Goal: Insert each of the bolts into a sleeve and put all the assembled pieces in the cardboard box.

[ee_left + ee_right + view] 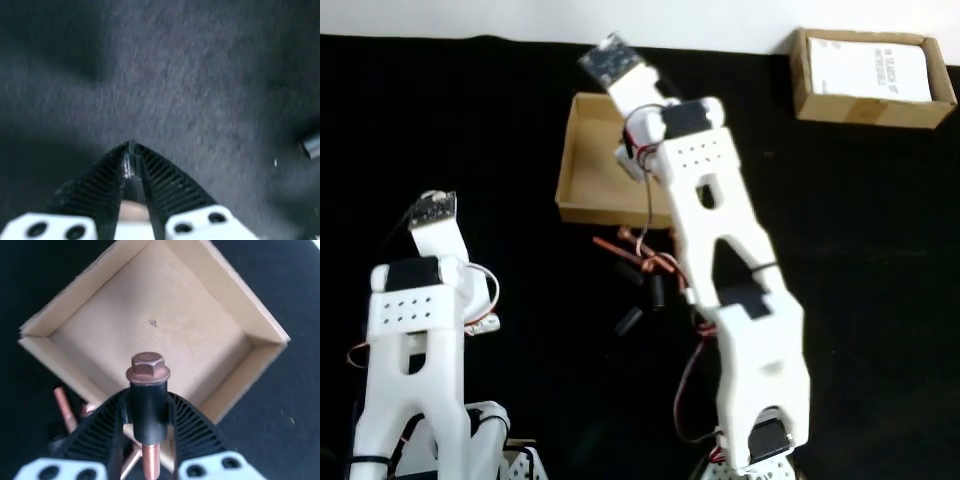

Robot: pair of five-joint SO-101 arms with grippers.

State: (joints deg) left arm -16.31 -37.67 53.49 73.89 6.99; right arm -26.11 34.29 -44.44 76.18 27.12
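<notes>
My right gripper [148, 401] is shut on an assembled piece [147, 390], a black sleeve with a copper bolt through it, head up. It hangs over the near corner of the open cardboard box [150, 325], whose floor is bare. In the high view the right arm [705, 190] stretches over that box [582, 170]. Loose copper bolts [622, 246] and black sleeves [657, 290] lie on the black cloth just in front of the box. My left gripper [131, 149] is shut on nothing, low over the cloth, with a black sleeve [312, 145] off to one side.
A second cardboard box [872, 108] holding a white sheet sits at the back right. The left arm [415, 330] stands at the front left. Red and white cables [695, 390] hang beside the right arm. A loose bolt [63, 407] lies outside the box wall.
</notes>
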